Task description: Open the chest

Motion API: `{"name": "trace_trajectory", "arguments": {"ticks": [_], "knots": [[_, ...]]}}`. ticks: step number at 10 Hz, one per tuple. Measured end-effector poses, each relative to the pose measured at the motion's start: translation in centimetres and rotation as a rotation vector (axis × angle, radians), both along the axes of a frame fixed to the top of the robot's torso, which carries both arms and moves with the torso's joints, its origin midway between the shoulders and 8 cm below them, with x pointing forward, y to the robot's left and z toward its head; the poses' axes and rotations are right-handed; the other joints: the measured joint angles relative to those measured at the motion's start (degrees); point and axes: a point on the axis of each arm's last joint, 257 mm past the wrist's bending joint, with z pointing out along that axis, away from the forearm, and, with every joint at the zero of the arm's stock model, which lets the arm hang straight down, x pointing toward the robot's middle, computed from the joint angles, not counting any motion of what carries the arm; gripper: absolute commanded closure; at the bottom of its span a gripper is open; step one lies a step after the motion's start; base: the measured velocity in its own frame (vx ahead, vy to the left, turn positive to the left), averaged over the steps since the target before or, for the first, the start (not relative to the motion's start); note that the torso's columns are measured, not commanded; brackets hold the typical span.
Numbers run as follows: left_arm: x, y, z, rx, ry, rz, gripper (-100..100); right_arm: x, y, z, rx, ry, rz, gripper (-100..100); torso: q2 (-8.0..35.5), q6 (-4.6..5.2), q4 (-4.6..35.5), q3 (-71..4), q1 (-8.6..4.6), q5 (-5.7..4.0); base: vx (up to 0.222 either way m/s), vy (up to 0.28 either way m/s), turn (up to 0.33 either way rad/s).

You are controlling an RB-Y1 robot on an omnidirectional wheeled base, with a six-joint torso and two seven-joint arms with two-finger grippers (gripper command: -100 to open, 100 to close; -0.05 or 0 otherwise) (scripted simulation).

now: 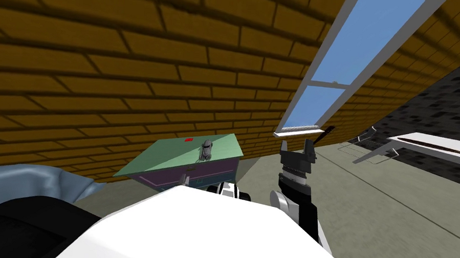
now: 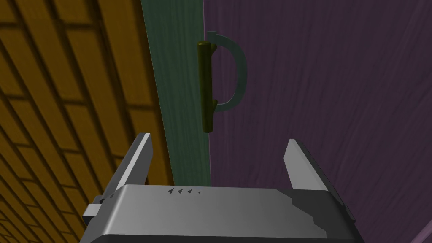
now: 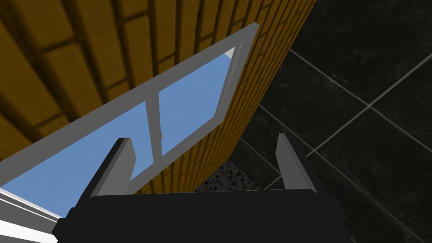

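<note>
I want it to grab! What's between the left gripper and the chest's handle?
Nothing. In the left wrist view, the stretch from the left gripper to the handle is bare.

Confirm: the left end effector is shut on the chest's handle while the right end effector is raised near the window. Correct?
Not shut. The left wrist view shows the left end effector open, fingers apart and short of the handle on the chest, not touching it. The right end effector raised near the window is correct.
</note>
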Motion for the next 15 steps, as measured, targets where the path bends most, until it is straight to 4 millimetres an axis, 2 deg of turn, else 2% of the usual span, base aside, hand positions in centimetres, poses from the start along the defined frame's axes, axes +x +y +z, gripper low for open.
{"name": "trace_trajectory", "arguments": {"ticks": [6,7,12,13,15], "knots": [[0.8,2.3,1.0,0.002,-0.001,0.001,-100,0.0,0.0,0.0,0.0,0.0,0.0,0,-0.04,0.0,-0.02,-0.03,-0.11,-0.03,0.009,-0.024,0.009],[0.8,2.3,1.0,0.001,0.001,0.001,100,0.0,0.0,0.0,0.0,0.0,0.0,0,-0.02,0.0,-0.01,-0.02,-0.08,-0.02,-0.01,0.015,-0.045],[0.0,0.1,0.1,-0.003,0.002,0.0,100,0.0,0.0,0.0,0.0,0.0,0.0,0,-0.05,-0.01,-0.02,-0.04,-0.06,-0.02,-0.01,0.023,-0.01],[0.0,0.0,0.1,-0.002,0.001,0.0,-100,0.0,0.0,0.0,0.0,0.0,0.0,0,-0.06,0.0,-0.02,-0.04,-0.14,-0.04,0.0,-0.011,-0.004],[0.0,1.6,0.7,0.025,0.002,-0.009,-100,0.0,0.0,0.0,0.0,0.0,0.0,0,-0.07,-0.01,-0.02,-0.05,-0.24,-0.07,0.011,-0.04,-0.001]]}}
